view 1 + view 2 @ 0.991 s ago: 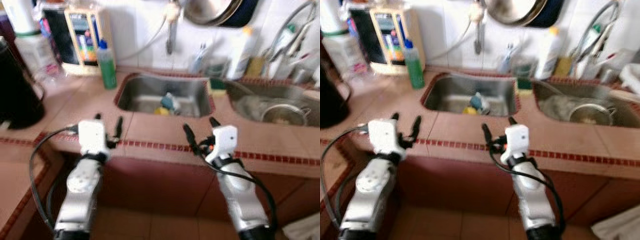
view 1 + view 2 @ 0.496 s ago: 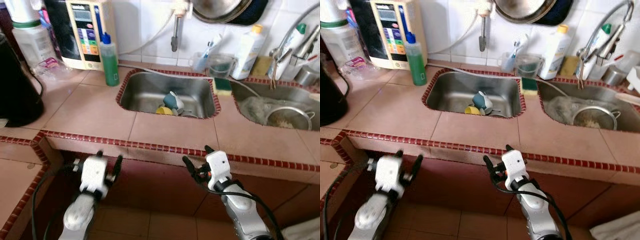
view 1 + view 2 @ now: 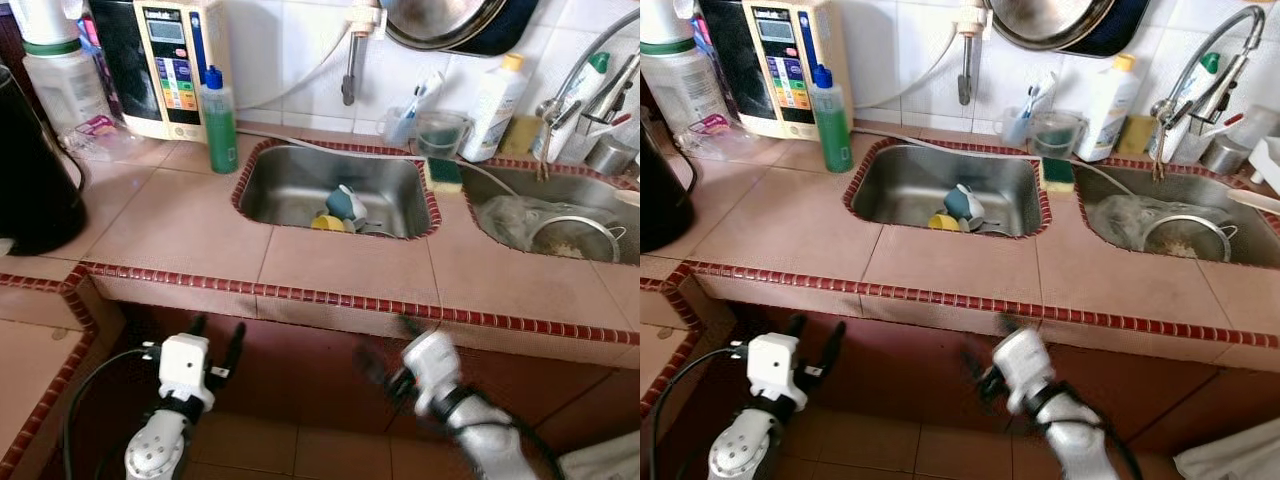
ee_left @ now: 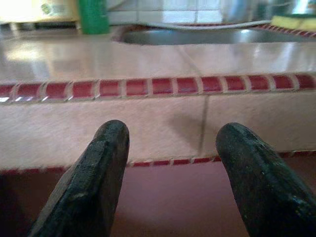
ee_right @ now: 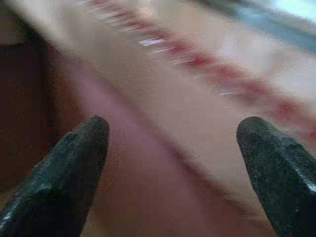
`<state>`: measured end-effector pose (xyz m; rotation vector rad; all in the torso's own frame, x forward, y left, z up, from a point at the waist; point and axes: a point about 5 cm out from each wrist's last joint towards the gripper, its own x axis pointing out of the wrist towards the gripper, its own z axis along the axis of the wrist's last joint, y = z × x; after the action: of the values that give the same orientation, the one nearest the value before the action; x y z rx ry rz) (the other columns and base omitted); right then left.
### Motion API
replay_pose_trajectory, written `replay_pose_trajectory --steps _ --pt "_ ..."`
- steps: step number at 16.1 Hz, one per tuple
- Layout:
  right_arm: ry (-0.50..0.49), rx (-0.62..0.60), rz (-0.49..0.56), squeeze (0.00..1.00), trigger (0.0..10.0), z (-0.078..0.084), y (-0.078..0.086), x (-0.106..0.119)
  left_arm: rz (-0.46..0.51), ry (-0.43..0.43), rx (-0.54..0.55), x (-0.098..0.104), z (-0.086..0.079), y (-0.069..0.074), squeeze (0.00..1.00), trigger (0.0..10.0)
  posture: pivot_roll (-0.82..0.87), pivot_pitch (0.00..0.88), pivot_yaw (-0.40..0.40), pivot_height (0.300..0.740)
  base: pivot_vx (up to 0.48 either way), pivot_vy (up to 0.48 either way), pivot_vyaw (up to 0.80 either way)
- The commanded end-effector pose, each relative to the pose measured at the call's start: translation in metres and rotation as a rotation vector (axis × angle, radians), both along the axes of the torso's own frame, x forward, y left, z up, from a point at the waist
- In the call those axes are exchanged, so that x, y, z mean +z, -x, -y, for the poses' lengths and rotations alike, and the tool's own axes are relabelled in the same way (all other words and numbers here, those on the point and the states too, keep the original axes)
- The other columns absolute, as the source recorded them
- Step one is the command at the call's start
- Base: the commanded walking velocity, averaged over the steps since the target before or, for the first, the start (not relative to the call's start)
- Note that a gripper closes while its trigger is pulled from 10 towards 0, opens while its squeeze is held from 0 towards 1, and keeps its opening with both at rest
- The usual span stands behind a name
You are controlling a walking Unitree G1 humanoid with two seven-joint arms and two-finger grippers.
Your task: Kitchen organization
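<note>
— Where are the grippers?
— Below the counter's (image 3: 340,265) front edge. The left gripper (image 3: 214,338) and the blurred right gripper (image 3: 383,350) are both spread wide, holding nothing.

— And the containers?
— The left sink (image 3: 290,190) holds a teal cup (image 3: 346,203) and something yellow (image 3: 325,222). The right sink (image 3: 490,185) holds a strainer (image 3: 570,237). A green bottle (image 3: 218,122) stands near the back edge.

White tiled wall (image 3: 280,50), terracotta counter (image 3: 180,225), tiled floor (image 3: 260,445)
</note>
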<state>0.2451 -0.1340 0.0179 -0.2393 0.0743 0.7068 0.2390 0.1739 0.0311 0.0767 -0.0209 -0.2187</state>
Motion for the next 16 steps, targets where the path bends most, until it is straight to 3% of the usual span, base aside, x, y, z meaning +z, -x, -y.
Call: replay_pose_trajectory --steps 1,4,8,13,16 --pt "0.041 0.067 -0.014 0.0 10.0 -0.002 0.004 -0.004 -0.008 -0.017 -0.025 -0.004 0.002 0.001 0.0 10.0 -0.12 0.016 -0.031 0.74 0.0 0.0 0.0" --pt "0.07 0.099 -0.192 0.0 10.0 0.006 0.015 -0.028 -0.062 -0.077 -0.083 -0.018 0.006 0.007 0.0 10.0 -0.12 0.005 -0.03 0.74 0.0 0.0 0.0" --pt "0.059 -0.119 -0.434 0.0 10.0 0.027 0.024 -0.057 -0.306 -0.181 -0.138 -0.057 0.012 0.018 0.0 10.0 -0.12 0.0 -0.03 0.74 0.0 0.0 0.0" --pt "0.184 -0.338 -0.636 0.0 10.0 0.048 0.048 -0.085 -0.677 -0.186 0.012 -0.099 0.005 0.042 0.0 10.0 -0.11 0.004 -0.024 0.74 0.0 0.0 0.0" --pt "0.165 -0.5 -0.709 0.0 10.0 0.056 0.058 -0.094 -0.777 -0.236 0.038 -0.111 0.004 0.057 0.0 10.0 -0.11 0.007 -0.017 0.74 0.0 -0.32 0.0"
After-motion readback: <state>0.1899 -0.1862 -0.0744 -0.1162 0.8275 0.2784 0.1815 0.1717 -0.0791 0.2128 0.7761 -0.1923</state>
